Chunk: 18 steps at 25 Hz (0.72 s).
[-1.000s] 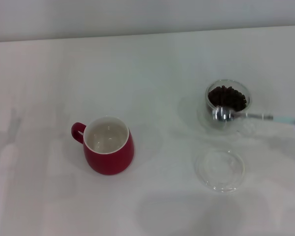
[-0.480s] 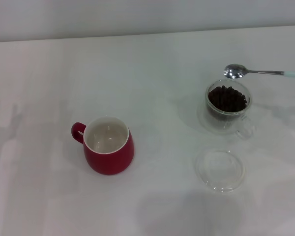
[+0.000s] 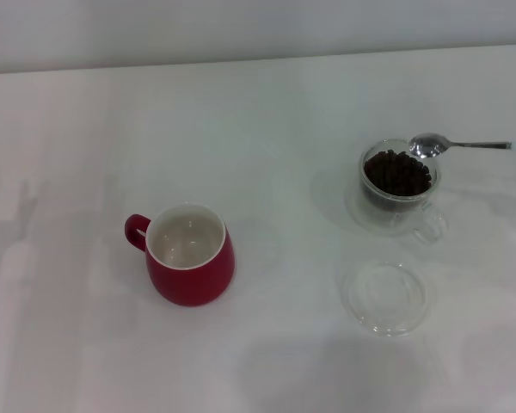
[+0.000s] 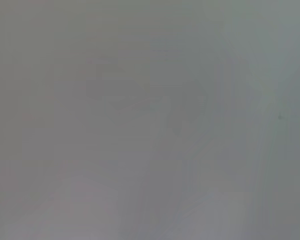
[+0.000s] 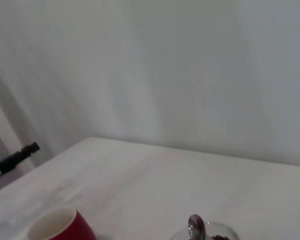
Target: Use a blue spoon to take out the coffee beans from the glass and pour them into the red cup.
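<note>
Lying level, blue spoon (image 3: 461,144) bowl pointing left

No readable text, labels or numbers anywhere.

Blue spoon (image 3: 460,144) over glass (image 3: 399,185) rim

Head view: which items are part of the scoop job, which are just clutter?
Job:
- blue spoon, over the glass rim
- coffee beans
- glass
- red cup

Lying about:
- shallow clear dish, in front of the glass
</note>
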Motion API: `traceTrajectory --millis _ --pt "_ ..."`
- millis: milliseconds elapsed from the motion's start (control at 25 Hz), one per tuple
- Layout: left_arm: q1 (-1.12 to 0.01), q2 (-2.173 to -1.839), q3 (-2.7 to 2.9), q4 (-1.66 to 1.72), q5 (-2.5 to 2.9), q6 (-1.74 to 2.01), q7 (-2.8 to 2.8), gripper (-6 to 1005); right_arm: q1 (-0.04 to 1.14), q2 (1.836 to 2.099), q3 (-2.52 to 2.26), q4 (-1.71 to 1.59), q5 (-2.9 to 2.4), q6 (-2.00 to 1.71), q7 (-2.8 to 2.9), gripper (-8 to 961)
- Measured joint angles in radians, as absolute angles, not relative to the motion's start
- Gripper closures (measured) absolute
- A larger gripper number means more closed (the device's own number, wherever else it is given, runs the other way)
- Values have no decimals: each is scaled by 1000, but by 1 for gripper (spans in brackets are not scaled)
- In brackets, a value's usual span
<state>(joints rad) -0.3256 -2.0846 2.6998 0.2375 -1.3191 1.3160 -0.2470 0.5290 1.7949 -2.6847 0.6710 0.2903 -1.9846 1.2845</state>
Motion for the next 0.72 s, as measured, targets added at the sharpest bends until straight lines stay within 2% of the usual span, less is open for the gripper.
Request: traceTrajectory --millis 200,320,440,720 --pt "-327 -2085 2700 239 -1319 1315 -247 107 548 1857 -2750 775 319 -1978 1310 811" --pt "-328 -2085 2700 239 -1319 1315 -247 107 565 1885 -2773 825 321 -1974 1321 812" --pt "-328 -2085 2700 239 -1319 1315 -247 107 579 1895 -2786 845 329 -1973 1333 812" --pt "-325 -2085 2700 239 -1319 1313 -247 107 605 1894 -2821 871 336 -1955 1360 812"
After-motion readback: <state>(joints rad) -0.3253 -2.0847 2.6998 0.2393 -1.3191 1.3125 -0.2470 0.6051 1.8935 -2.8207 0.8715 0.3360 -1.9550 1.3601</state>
